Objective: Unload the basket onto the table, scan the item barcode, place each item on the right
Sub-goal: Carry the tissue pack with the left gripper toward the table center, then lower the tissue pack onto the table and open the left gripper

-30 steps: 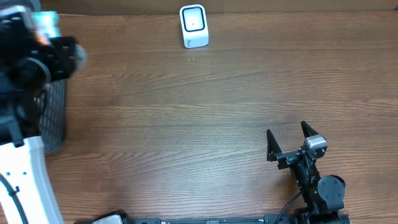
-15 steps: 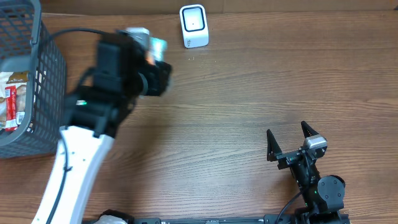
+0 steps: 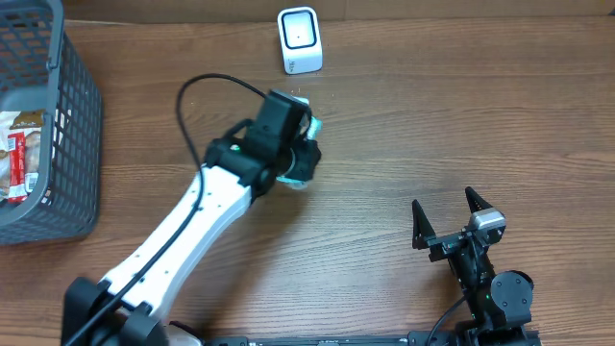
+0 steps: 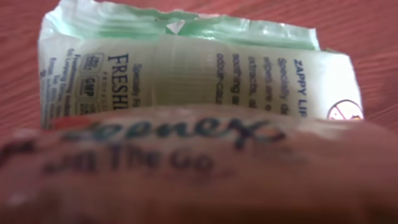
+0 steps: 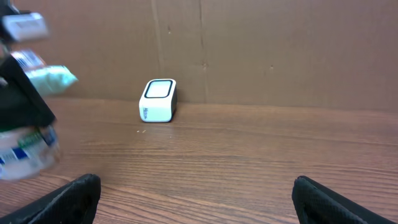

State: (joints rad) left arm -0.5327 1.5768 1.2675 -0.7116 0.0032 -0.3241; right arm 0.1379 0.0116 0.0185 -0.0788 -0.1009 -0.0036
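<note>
The tissue pack [image 4: 186,68] fills the left wrist view. Its pale green wrapper reads "FRESH" in dark capitals, "ZAPPY LI" runs off at the right end, and a small round badge reads "GMP". The fine print beside these is too small to read. Nearer the lens a blurred reddish band carries "eenex" and, under it, "The Go".

The left gripper [image 3: 300,149] is clamped on this pack and holds it above the middle of the wooden table [image 3: 432,115], its green end poking out toward the far side. A white scanner [image 3: 299,40] stands at the far edge, well apart from the pack, with bare wood between them. Print on its side is unreadable. A grey mesh basket [image 3: 82,144] sits far left with a red-and-white snack packet [image 3: 17,154] inside. A black cable [image 3: 207,91] loops over the left arm. Brown cardboard [image 5: 280,50] backs the table.

The right gripper [image 3: 444,207] rests near right, fingers spread wide, holding nothing
</note>
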